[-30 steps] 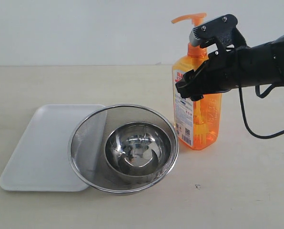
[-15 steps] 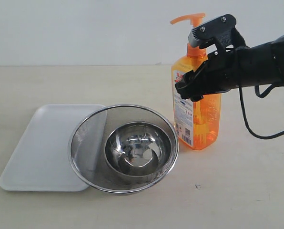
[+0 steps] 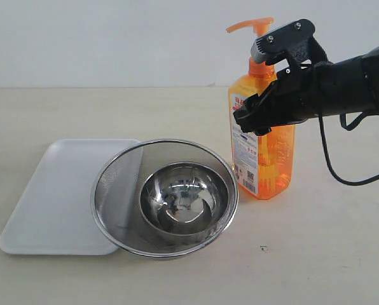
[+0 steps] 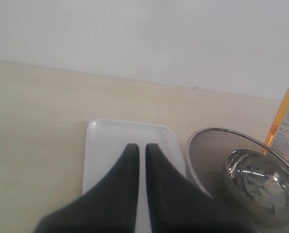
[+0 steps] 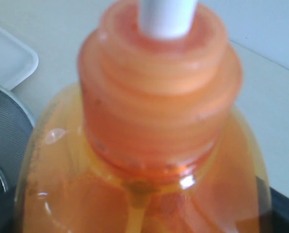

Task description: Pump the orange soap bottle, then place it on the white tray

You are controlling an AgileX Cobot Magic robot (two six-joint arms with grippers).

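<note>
Lying on surface (image 3: 329, 254): white tray (image 3: 56, 190), right edge overlapped by mesh strainer (image 3: 116, 190) holding steel bowl (image 3: 186, 200). Upright just right, off tray: orange soap bottle (image 3: 272, 162). Straddling its body, clamping cannot tell: right end effector (image 3: 252, 82). Closed, empty: left end effector (image 4: 141, 146).

Steel bowl (image 3: 184, 202) inside mesh strainer (image 3: 115, 190) on beige table (image 3: 329, 254), white wall (image 3: 113, 38) behind
</note>
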